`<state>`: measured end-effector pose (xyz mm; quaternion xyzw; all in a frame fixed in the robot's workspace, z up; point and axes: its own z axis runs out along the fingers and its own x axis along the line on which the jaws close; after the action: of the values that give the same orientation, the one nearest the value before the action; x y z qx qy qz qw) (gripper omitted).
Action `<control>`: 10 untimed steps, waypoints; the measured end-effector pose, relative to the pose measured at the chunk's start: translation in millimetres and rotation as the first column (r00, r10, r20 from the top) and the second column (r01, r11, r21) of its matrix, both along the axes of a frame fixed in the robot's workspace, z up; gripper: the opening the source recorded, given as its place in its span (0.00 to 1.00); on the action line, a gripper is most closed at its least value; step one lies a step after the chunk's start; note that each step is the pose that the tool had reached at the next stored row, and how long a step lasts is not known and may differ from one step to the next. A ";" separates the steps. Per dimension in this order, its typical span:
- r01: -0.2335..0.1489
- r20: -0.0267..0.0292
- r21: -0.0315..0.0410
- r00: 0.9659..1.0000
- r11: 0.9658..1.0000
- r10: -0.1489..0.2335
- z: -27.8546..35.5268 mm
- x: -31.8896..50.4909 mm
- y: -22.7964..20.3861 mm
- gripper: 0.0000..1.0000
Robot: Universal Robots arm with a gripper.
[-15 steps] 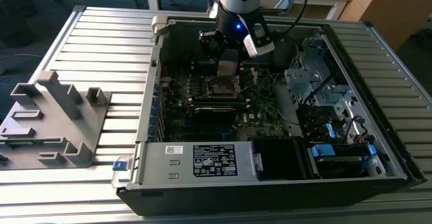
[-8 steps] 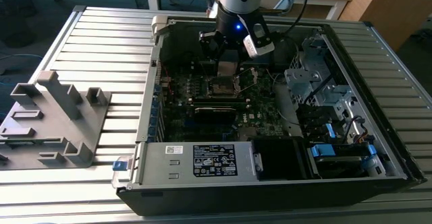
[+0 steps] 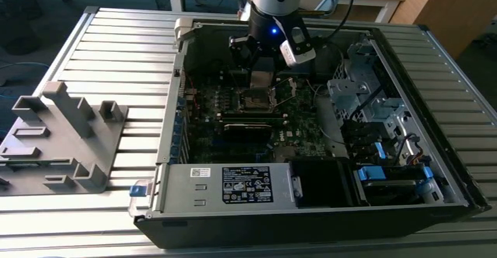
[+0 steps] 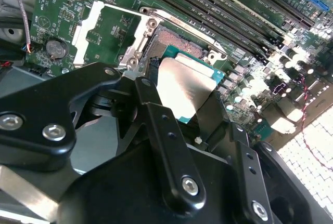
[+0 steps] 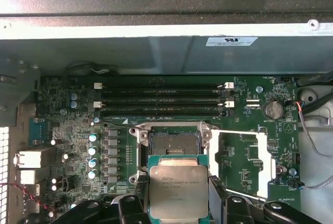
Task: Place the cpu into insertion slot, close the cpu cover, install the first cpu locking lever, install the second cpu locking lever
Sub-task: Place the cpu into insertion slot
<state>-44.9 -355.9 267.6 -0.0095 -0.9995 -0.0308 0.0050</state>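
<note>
CPU (image 5: 178,192) sat clamped between the two black fingers (image 5: 134,209) of the gripper (image 5: 178,199), which pressed on opposite edges and left its dull silver face showing in both wrist views. It hung close to the insertion slot (image 5: 174,143), at the slot's near edge, and was not seated in it; the slot's dark centre lay bare. The CPU cover (image 5: 263,156) was swung open, its silvery frame lying flat on the green motherboard (image 5: 67,130) just beside the slot. Long black memory slots (image 5: 161,99) ran along the slot's other side. In the exterior view the gripper (image 3: 262,74) reached down into the open computer case (image 3: 435,153), which lay on the slatted desk (image 3: 116,66) with a grey plastic fixture (image 3: 58,135) well apart toward the exterior view's left.
</note>
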 end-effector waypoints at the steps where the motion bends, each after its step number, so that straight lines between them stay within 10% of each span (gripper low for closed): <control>1: 0.000 0.000 0.000 1.000 1.000 0.000 -0.5 0.0 0.1 0.54; 10: 0.000 0.001 -0.004 1.000 1.000 0.000 -6.6 0.0 0.0 0.54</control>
<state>-44.9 -355.9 261.0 -0.0096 -0.9995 -0.0289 0.0045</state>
